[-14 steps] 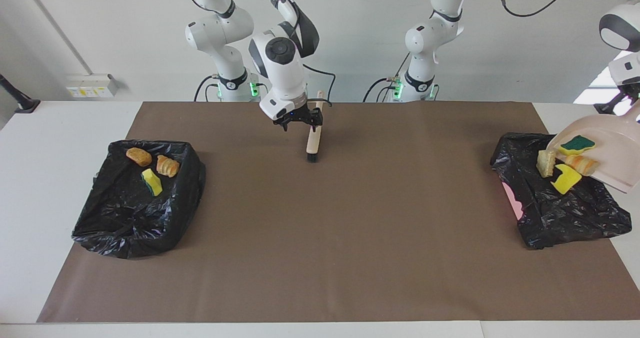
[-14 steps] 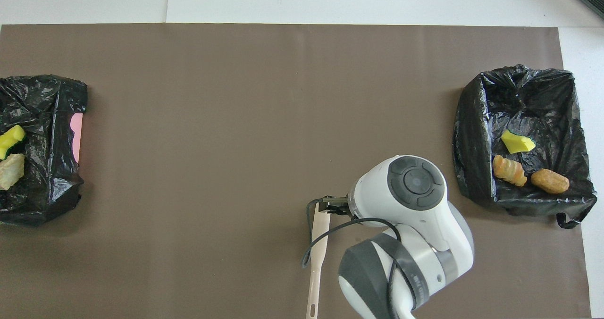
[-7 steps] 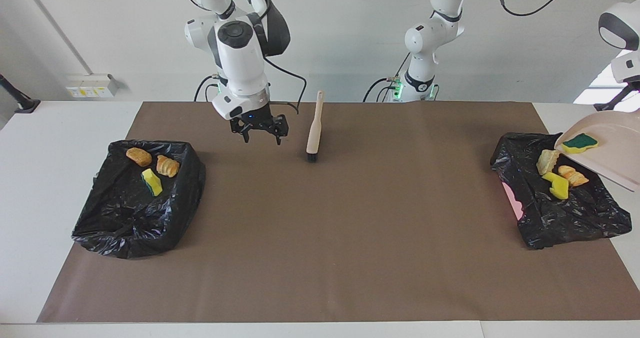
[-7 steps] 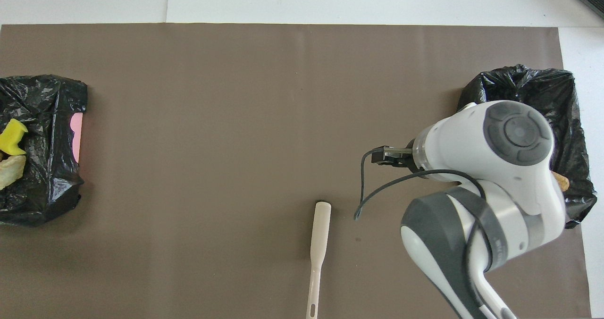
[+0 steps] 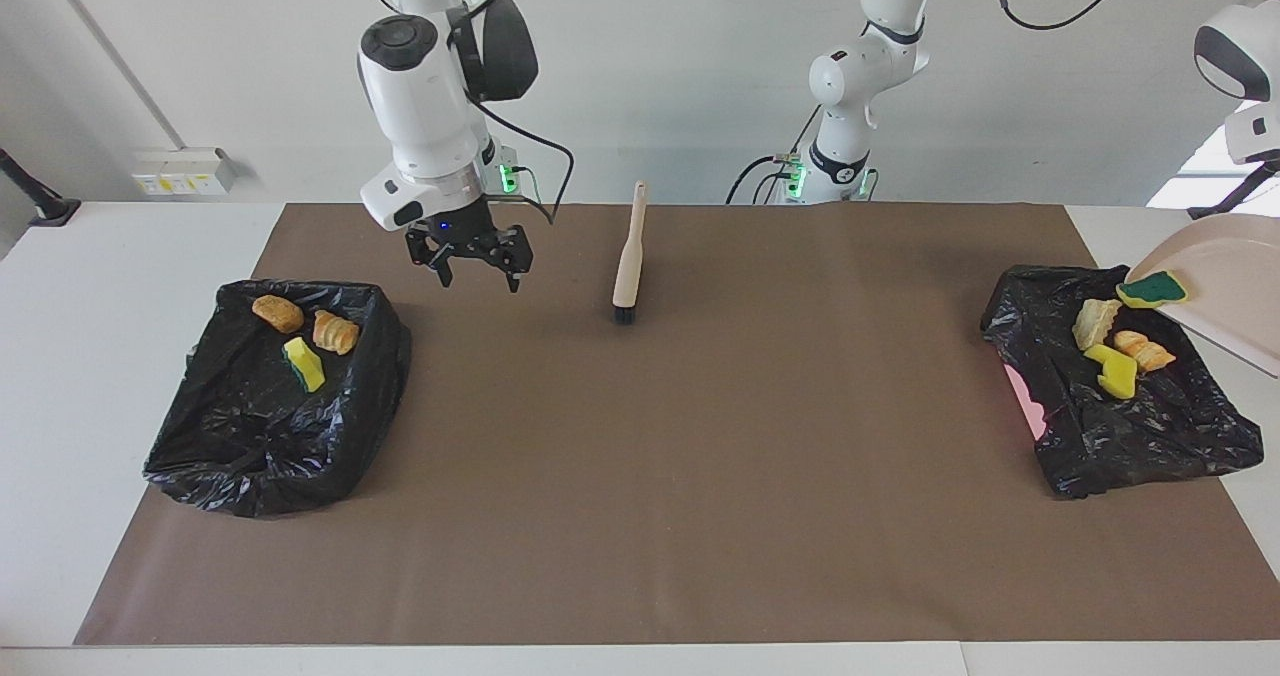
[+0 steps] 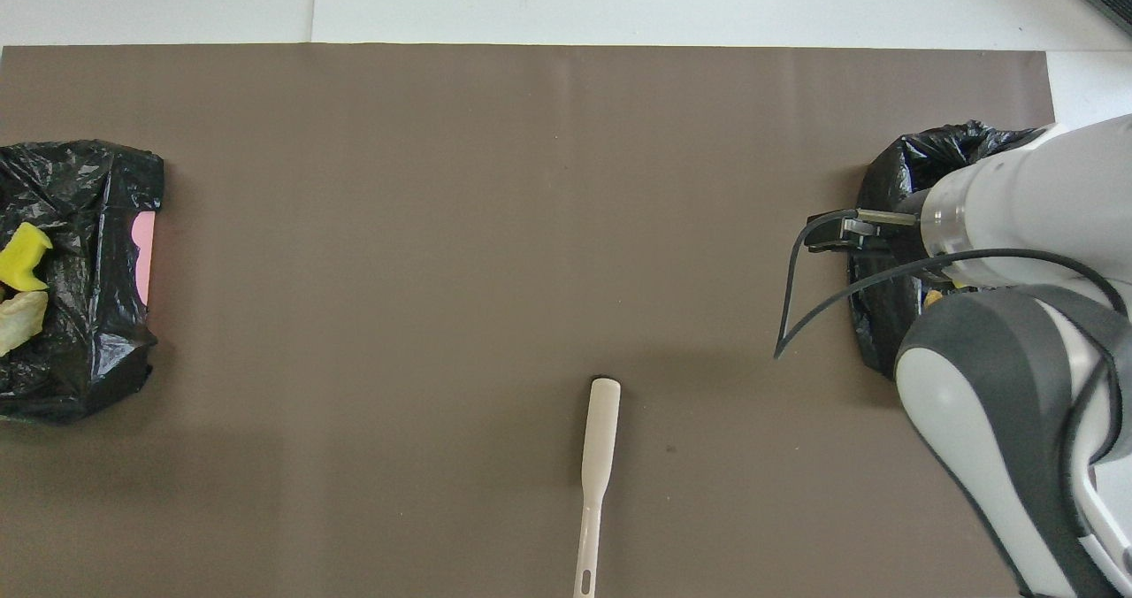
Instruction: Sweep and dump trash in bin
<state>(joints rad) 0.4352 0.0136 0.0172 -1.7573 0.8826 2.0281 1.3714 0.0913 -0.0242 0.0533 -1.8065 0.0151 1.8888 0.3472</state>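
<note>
On the bench, the bag-lined bin (image 5: 270, 396) at the right arm's end holds three pieces of trash (image 5: 303, 341). The right hand (image 5: 472, 268) hangs open and empty beside that bin. The brush (image 5: 629, 253) lies mid-mat, let go. Over the other bin (image 5: 1120, 396), the left hand is out of view, shut, presumably on the tilted pink dustpan (image 5: 1225, 291); three pieces lie in this bin, and a green-backed sponge (image 5: 1152, 288) clings to the pan's lip. The dump looks nearly done; next, tip steeper to shed it.
</note>
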